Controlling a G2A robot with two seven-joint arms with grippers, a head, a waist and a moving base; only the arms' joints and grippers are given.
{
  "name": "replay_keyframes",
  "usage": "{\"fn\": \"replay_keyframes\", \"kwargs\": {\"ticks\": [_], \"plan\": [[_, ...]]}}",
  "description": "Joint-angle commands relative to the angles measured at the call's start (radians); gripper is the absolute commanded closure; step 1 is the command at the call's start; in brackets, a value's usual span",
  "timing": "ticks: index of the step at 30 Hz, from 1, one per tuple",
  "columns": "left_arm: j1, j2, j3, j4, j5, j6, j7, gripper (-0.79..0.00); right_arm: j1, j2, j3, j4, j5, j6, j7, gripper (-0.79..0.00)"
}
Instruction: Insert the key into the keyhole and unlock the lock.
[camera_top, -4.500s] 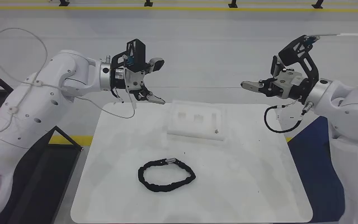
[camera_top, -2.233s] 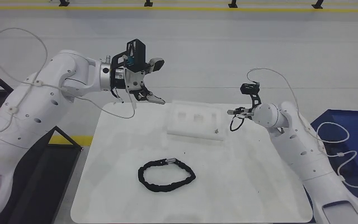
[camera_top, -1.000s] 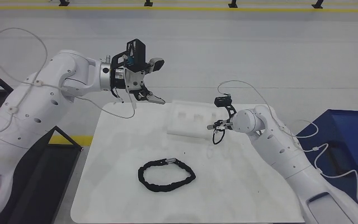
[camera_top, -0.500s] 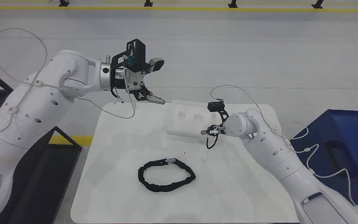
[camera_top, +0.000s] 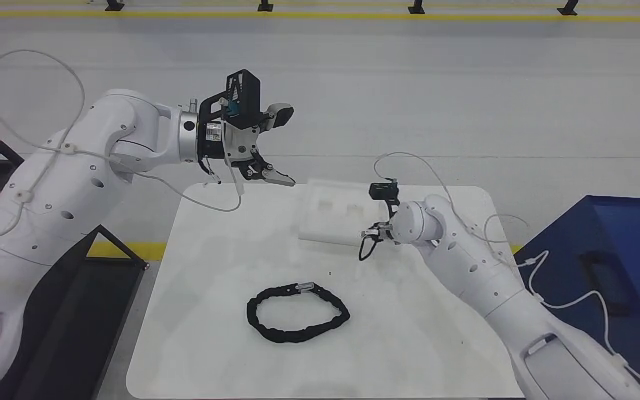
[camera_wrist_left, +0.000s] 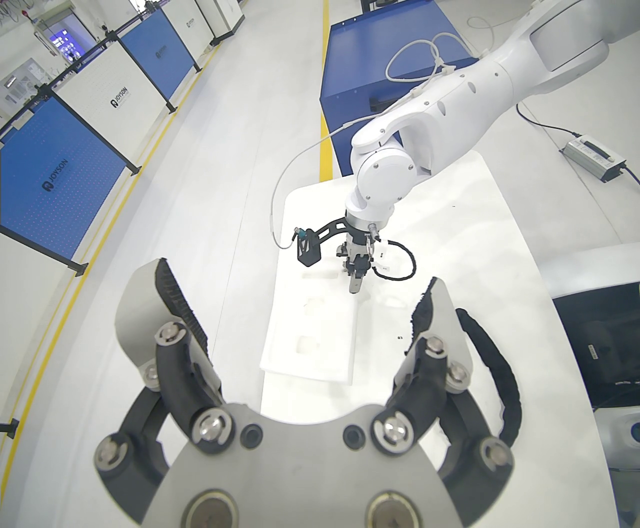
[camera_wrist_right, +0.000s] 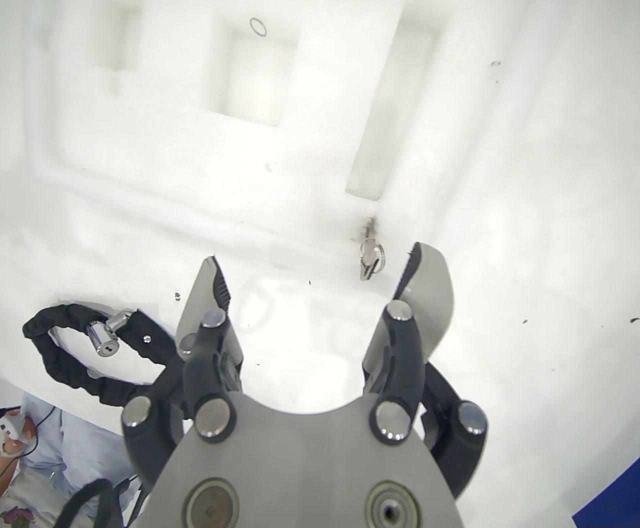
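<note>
A black fabric-sleeved chain lock (camera_top: 298, 312) lies in a loop on the white table (camera_top: 440, 330), and its silver keyhole cylinder (camera_wrist_right: 102, 341) faces my right wrist camera. The small silver key (camera_wrist_right: 370, 256), on a ring, stands stuck in the edge of a white foam block (camera_top: 335, 215). My right gripper (camera_wrist_right: 320, 272) hovers open just short of the key, which is close to one finger (camera_wrist_right: 425, 280). It sits at the block's right end (camera_top: 370, 236). My left gripper (camera_top: 265, 145) is open and holds nothing, raised above the table's far left corner (camera_wrist_left: 297, 292).
The foam block (camera_wrist_right: 165, 125) has several square recesses and one long slot. A blue cabinet (camera_top: 600, 260) stands to the right of the table and a dark frame (camera_top: 60, 300) to the left. Bare tabletop surrounds the chain lock.
My right arm has swung in from the far right, travelled left over the table and come down at the foam block's right end by the key. The left arm has kept still.
</note>
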Motion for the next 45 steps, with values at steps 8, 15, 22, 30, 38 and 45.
{"fn": "replay_keyframes", "kwargs": {"ticks": [8, 15, 22, 30, 38, 45], "plan": [[0.0, 0.0, 0.0, 0.0, 0.0, 0.0, 0.0, -0.785, 0.007, -0.016, 0.006, 0.036, -0.02, 0.057, -0.013, -0.252], [0.0, 0.0, 0.0, 0.0, 0.0, 0.0, 0.0, -0.785, 0.015, -0.033, -0.001, 0.069, -0.041, 0.102, -0.022, -0.172], [0.0, 0.0, 0.0, 0.0, 0.0, 0.0, 0.0, -0.785, 0.027, -0.055, -0.005, 0.124, -0.033, 0.105, -0.035, -0.031], [0.0, 0.0, 0.0, 0.0, 0.0, 0.0, 0.0, -0.785, 0.046, -0.082, -0.014, 0.194, -0.03, 0.105, -0.053, -0.04], [0.0, 0.0, 0.0, 0.0, 0.0, 0.0, 0.0, -0.785, 0.075, -0.099, -0.02, 0.214, -0.052, 0.106, -0.012, 0.0], [0.0, 0.0, 0.0, 0.0, 0.0, 0.0, 0.0, -0.785, 0.079, -0.085, -0.003, 0.135, -0.118, 0.141, 0.064, 0.0]]}}
